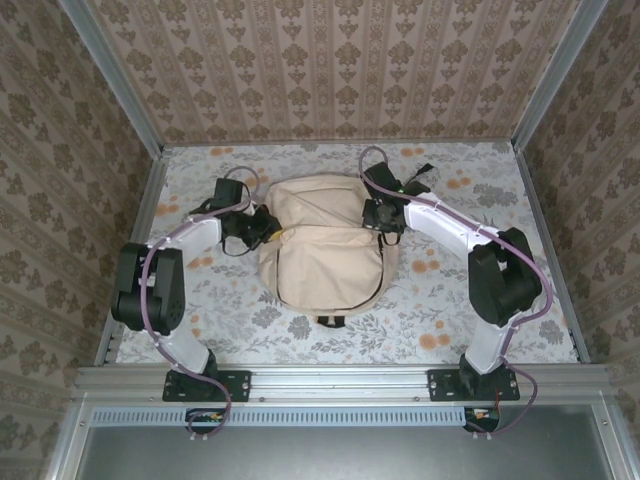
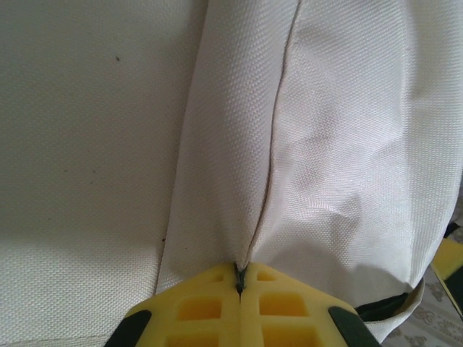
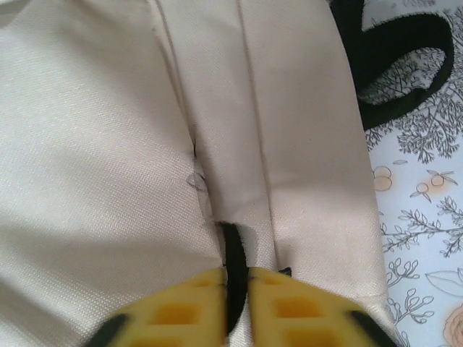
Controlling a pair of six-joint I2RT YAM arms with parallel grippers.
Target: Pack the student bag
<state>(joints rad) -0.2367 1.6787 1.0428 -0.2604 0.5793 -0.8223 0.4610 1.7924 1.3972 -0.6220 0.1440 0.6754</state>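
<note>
Left end effector (image 2: 239, 280) tight on student bag (image 1: 322, 250) seam (image 2: 273, 144), right end effector (image 3: 233, 283) tight on its thin black strip (image 3: 231, 246)

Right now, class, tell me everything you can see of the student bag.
The student bag is a large beige woven-fabric backpack lying flat mid-table, apparently closed, with stitched seams. A black strap curls beside it on the flowered table cover. The left fingers pinch a seam fold on its left side; the right fingers pinch a thin black strip on its right.

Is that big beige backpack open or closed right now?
Closed, it seems: the student bag lies flat, its seams drawn together, with no inner lining showing.
</note>
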